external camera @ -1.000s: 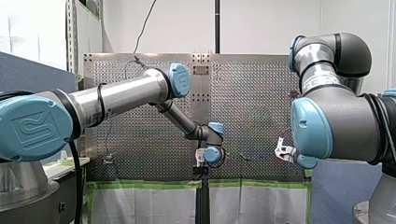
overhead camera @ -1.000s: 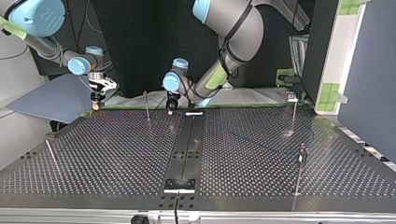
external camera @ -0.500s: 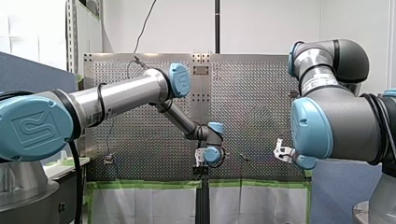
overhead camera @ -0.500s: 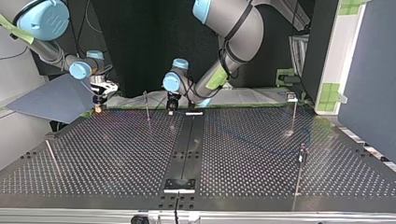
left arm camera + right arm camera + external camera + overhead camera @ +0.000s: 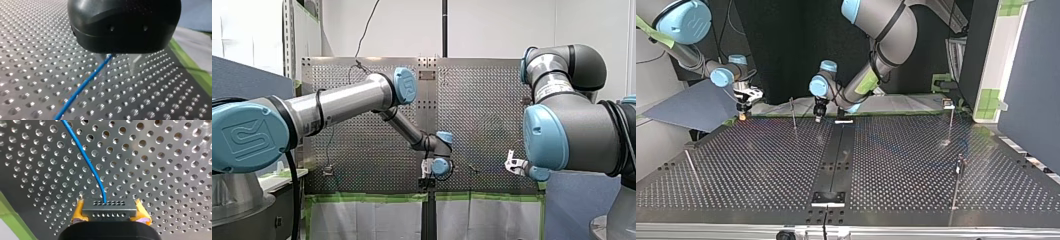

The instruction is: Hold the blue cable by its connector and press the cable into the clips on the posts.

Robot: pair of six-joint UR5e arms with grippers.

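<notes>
The blue cable (image 5: 85, 157) runs over the perforated table (image 5: 162, 170) into a grey connector (image 5: 108, 210). My right gripper (image 5: 109, 204) is shut on that connector with its yellow pads (image 5: 78, 211). In the top view it hangs at the table's far left edge (image 5: 743, 114). The cable (image 5: 82, 87) also passes between the metal fingers (image 5: 132, 65) of my left gripper (image 5: 117, 72), close to one finger. Those fingers stand apart, open, just above the table. In the top view my left gripper (image 5: 819, 116) is near the far middle, beside a thin post (image 5: 793, 112).
More thin posts stand at the top view's right (image 5: 951, 122), near right (image 5: 957, 182) and near left (image 5: 692, 170). A dark strip (image 5: 836, 160) runs down the table's middle. Green tape (image 5: 916, 113) lines the far edge, with a blue-grey panel (image 5: 691, 107) beyond the left corner.
My left gripper's fingers have parted around the cable. In the top view my right gripper has moved a little rightward and lower toward the table edge.
</notes>
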